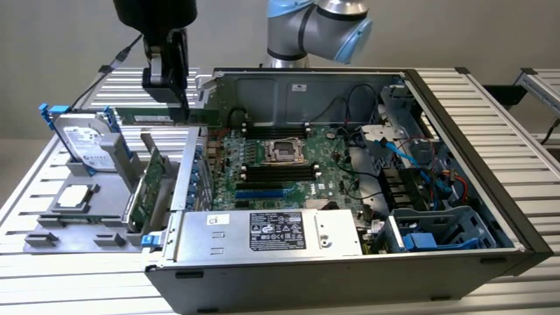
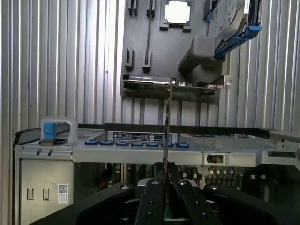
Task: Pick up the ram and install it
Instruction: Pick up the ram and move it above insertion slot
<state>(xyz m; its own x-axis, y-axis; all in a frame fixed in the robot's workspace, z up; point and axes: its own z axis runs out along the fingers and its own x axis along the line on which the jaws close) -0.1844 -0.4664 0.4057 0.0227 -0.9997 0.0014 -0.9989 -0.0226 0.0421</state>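
The tool (image 1: 180,108) is clenched on the ram (image 1: 140,117), which is held level and on edge in the air, gripped seemingly nearer one end. It is carried over the counter's (image 1: 494,118) far corner at the exterior view's left, just beside the wall of the open computer case (image 1: 332,289). Beneath it, a hard drive (image 1: 83,141) and an expansion card (image 1: 154,177) are stood upright in a grey holder (image 1: 52,226). The motherboard (image 1: 262,187) is exposed inside the case.

Work surface: a counter (image 1: 490,118) of ribbed silver metal slats, evenly lit. Behind it stands a plain grey wall (image 1: 52,39). A second slatted surface (image 1: 547,92) sits apart at the exterior view's right.
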